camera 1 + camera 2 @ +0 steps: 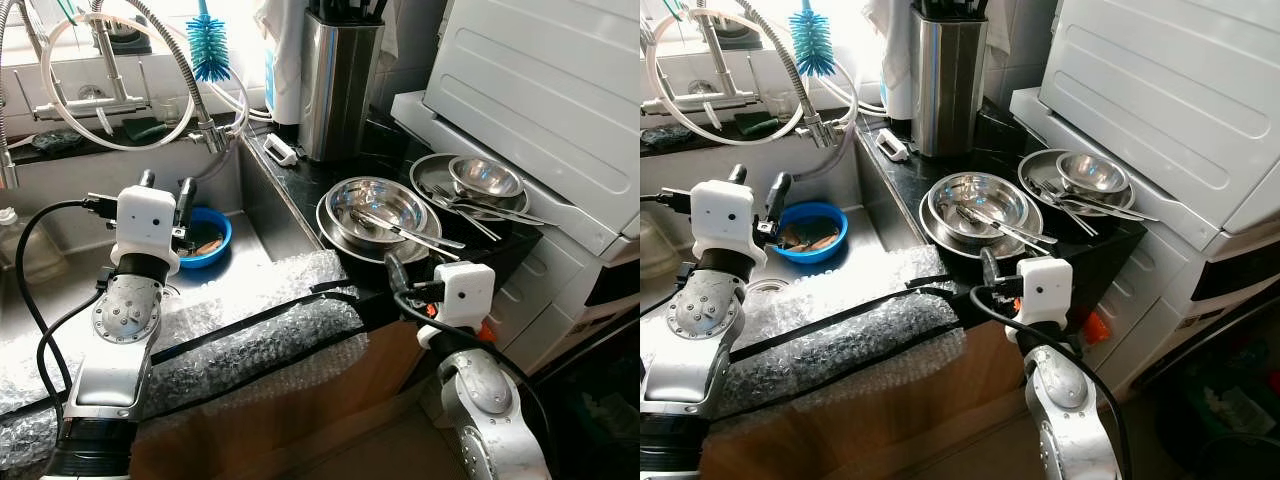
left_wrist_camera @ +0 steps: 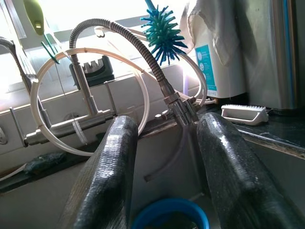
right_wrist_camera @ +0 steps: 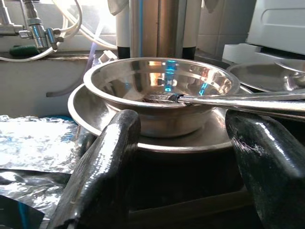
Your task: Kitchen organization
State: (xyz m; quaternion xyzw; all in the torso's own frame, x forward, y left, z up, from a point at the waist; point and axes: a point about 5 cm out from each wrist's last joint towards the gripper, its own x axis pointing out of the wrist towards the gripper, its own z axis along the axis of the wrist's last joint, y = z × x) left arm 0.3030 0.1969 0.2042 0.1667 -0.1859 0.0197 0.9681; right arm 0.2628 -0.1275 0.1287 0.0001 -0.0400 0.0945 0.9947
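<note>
- I see my left gripper (image 1: 166, 186) raised over the steel sink (image 1: 255, 262), its two black fingers spread apart and holding nothing; no finger touches anything.
- Just beyond and below those fingers sits a round blue plastic bowl (image 1: 207, 236) in the sink basin, with some brownish scraps inside that I cannot identify.
- My right gripper (image 3: 181, 157) hovers at the front edge of the dark countertop (image 1: 300, 180), fingers wide apart and empty, pointed at a shiny steel bowl (image 1: 377, 204) nested on a wider steel plate (image 1: 340, 240); the tips look close to the plate's rim, but I cannot tell whether they touch it.
- Long steel utensils (image 1: 405, 232) lie across that bowl, handles sticking out over its rim towards the right gripper.
- Further right, a second small steel bowl (image 1: 485, 176) rests on another steel plate (image 1: 428, 172) with forks (image 1: 470, 208) laid over it, near a white appliance (image 1: 540, 90).
- A sheet of bubble wrap (image 1: 250, 320) with black tape covers the sink's front edge, hiding the rim beneath.
- Behind the sink I make out a coiled spring tap (image 1: 165, 45), a teal bottle brush (image 1: 208, 47), and a tall steel knife block (image 1: 338, 85), cut off at the top.
- A small white scrubbing brush (image 1: 279, 151) lies on the countertop by the knife block.
</note>
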